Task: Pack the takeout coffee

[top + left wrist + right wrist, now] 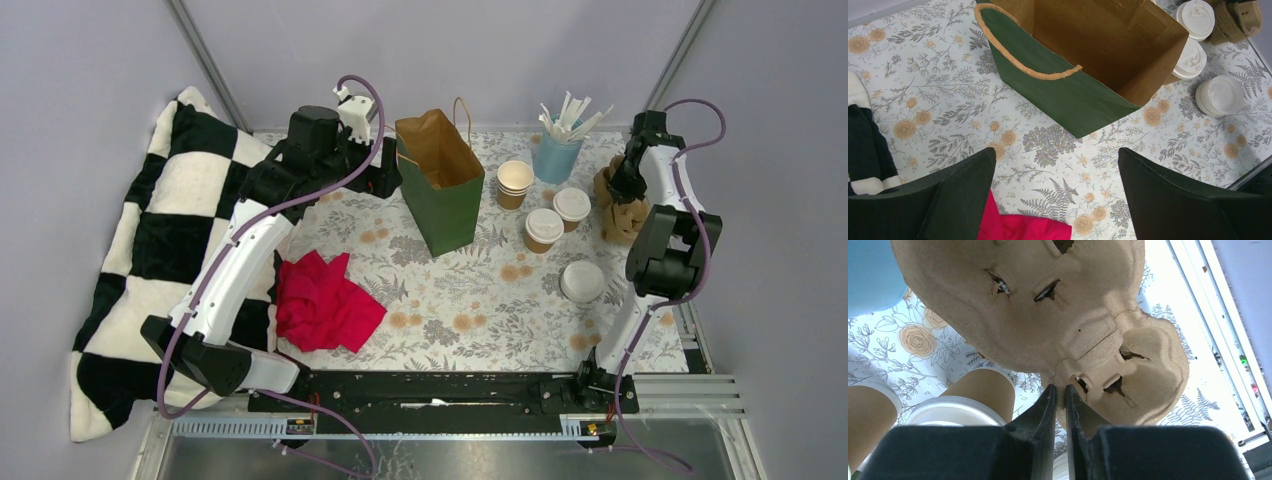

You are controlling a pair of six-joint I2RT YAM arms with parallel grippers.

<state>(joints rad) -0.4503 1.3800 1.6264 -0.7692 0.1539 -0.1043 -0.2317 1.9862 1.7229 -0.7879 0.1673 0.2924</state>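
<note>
Two lidded kraft coffee cups (543, 229) (572, 208) stand right of the open green bag (440, 185). They also show in the left wrist view (1195, 17) (1189, 57), and one shows in the right wrist view (985, 390). My left gripper (388, 178) is open and empty, held above the table just left of the bag (1058, 95); its jaws (1058, 195) stand wide apart. My right gripper (617, 190) is shut on the rim of a brown pulp cup carrier (622, 212), which fills the right wrist view (1048, 305) above the closed fingers (1058, 392).
A stack of unlidded cups (515, 183) and a blue cup of white sticks (557, 150) stand behind the coffees. A stack of white lids (582, 282) lies at the right. A red cloth (325, 300) and a checkered blanket (170, 250) lie at the left.
</note>
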